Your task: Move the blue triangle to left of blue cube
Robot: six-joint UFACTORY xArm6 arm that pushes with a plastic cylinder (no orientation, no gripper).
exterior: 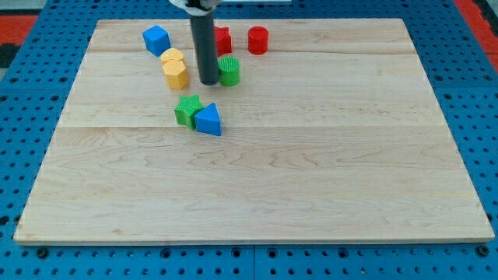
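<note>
My tip is resting beside the green cylinder, my rod partly hiding a red block. The blue triangle is touching a green block, at five o'clock from the blue cube; I carry no pincer.

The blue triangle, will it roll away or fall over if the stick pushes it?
Probably neither. The blue triangle lies flat on the smooth wooden board, so it should slide. It touches the green block, which may get dragged along or make it twist.

A lab bench: wooden board on blue pegboard.
</note>
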